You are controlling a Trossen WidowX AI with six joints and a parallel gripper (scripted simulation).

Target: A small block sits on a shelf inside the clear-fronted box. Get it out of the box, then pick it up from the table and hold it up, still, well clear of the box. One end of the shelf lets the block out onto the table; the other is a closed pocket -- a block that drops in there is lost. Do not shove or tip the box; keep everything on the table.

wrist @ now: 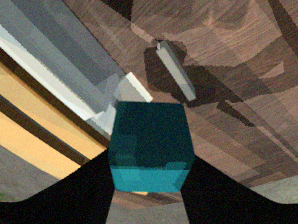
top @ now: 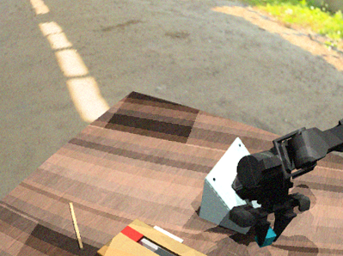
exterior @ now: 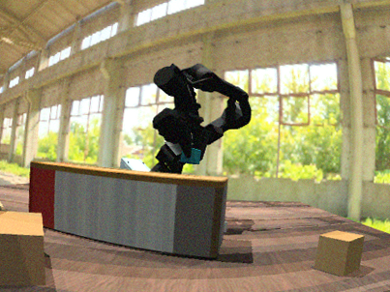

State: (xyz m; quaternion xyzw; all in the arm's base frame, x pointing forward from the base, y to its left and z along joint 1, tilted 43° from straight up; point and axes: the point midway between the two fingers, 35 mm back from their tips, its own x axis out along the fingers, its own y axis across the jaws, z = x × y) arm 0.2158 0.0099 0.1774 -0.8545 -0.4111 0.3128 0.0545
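The small teal block (top: 266,239) (exterior: 192,157) (wrist: 150,135) is held between the two black fingers of my gripper (top: 267,235) (wrist: 147,153). The gripper is shut on it. The block is off the table, and in the exterior view it shows above the top edge of the box, on the box's far side. The long box (top: 121,244) (exterior: 118,203) (wrist: 25,87) has tan wooden edges and a red end, and stands upright. In the top view the block is up and right of the box; in the wrist view the box lies to the left. The exact gap is hard to tell.
A pale blue wedge (top: 220,204) (exterior: 132,164) stands close beside the gripper. A thin wooden stick (top: 75,225) lies left of the box. A grey bar (wrist: 177,72) lies on the table in the wrist view. Tan blocks (exterior: 338,253) (exterior: 18,255) stand at the right and left.
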